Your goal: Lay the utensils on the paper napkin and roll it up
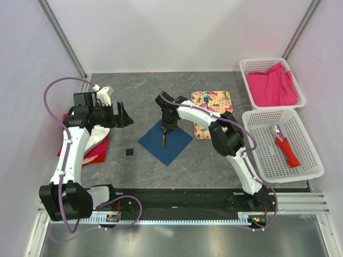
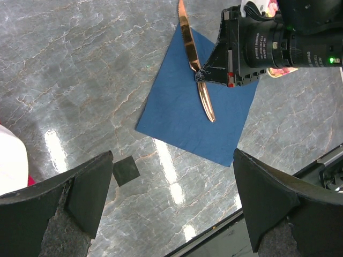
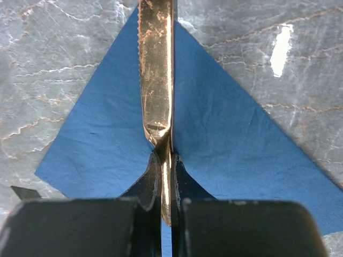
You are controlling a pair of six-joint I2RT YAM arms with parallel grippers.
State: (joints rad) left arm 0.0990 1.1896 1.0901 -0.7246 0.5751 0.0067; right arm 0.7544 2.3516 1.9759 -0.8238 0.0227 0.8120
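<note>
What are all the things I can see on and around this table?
napkin: one, dark blue, table centre
knife: one, copper, over the napkin
blue cutlery: small, count unclear, on the floral mat
floral mat: one, yellow and pink, right of the napkin and farther back
far basket, near basket: two, white, right side
pink cloth: one, in the far basket
cutlery rolled in a red napkin: one bundle, metal head sticking out, in the near basket
black square: one, left of the napkin
red cloth: one, under the left arm
left hand: black, open, empty
right hand: black, shut on the knife
</note>
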